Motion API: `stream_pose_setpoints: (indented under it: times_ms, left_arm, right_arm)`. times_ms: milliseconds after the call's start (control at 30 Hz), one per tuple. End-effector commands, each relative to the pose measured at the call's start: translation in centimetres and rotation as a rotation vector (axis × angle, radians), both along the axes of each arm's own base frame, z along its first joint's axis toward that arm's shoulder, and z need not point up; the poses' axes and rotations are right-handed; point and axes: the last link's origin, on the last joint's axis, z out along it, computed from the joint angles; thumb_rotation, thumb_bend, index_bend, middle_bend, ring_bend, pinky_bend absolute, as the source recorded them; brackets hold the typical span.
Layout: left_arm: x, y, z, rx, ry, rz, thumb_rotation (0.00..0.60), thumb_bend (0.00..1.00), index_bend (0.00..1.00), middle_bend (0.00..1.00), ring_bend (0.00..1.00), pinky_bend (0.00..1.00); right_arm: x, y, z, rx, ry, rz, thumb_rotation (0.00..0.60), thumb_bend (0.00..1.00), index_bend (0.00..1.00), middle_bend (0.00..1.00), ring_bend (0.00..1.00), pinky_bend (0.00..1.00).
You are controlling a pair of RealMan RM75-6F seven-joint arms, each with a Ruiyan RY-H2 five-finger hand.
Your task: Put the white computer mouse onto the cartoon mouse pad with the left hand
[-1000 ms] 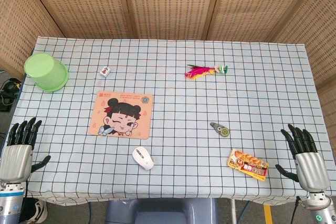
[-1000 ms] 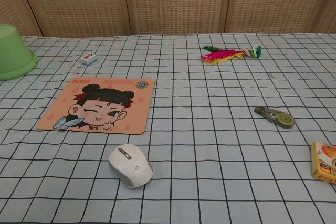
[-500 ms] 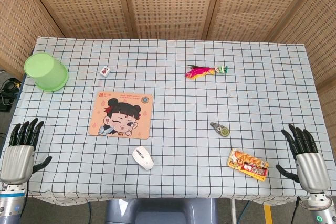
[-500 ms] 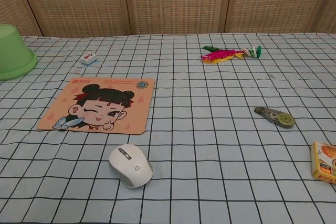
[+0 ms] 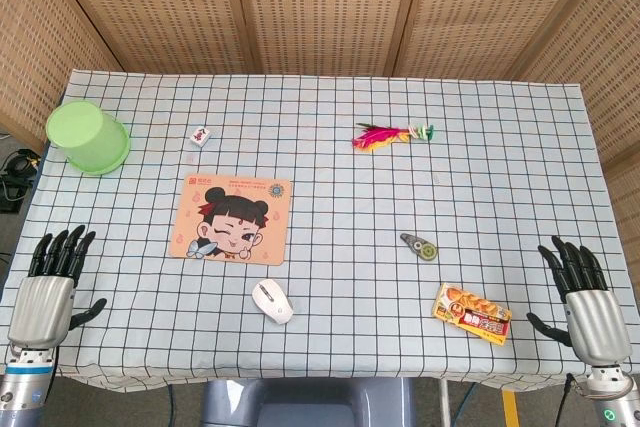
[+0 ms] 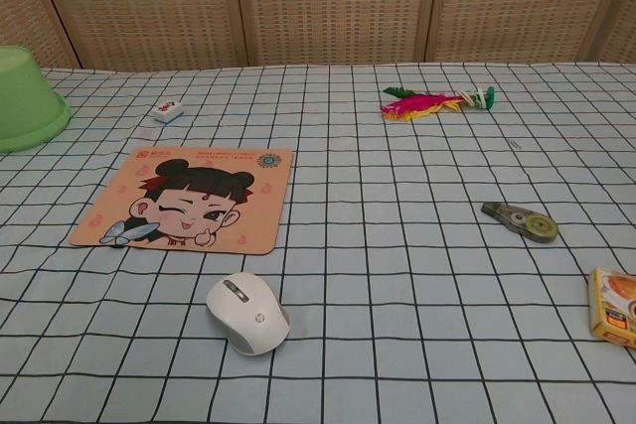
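The white computer mouse lies on the checked tablecloth, just below the right corner of the cartoon mouse pad. The pad is orange with a winking girl's face and lies flat. My left hand is at the table's near left edge, fingers spread and empty, well left of the mouse. At the near right edge is my right hand, also spread and empty. Neither hand shows in the chest view.
A green bowl lies upside down at the far left. A small tile lies above the pad. A feathered shuttlecock, a correction tape and a snack packet lie on the right half.
My left hand has drifted a little to the right and towards the near edge. The mouse, the pad and my right hand have stayed put.
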Motion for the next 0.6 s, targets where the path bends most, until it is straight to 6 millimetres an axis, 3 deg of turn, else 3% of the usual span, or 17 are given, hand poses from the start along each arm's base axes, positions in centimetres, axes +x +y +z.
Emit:
stream_pose_setpoints:
  times_ms: [33,233,600]
  left_arm:
    - [0.5,0.3,-0.1,-0.017,-0.010,-0.042,0.600,0.03,0.01,0.00,0.00,0.01]
    - [3.9,2.7,-1.5,-0.160,0.009,-0.278,0.600,0.03,0.13,0.00,0.04,0.16]
    - [9.6,6.5,-6.1,-0.438,0.081,-0.437,0.600,0.03,0.19,0.03,0.05,0.16]
  right_arm:
    - [-0.1,-0.1,0.2,-0.004,-0.004,-0.006,0.600,0.08,0.10,0.00,0.00,0.00]
    - [-0.6,-0.5,0.6,-0.019,-0.015,-0.028,0.600,0.07,0.11,0.00,0.00,0.00]
    - [-1.4,-0.9,1.6,-0.045,-0.043,-0.060,0.600,0.08,0.12,0.00,0.00,0.00]
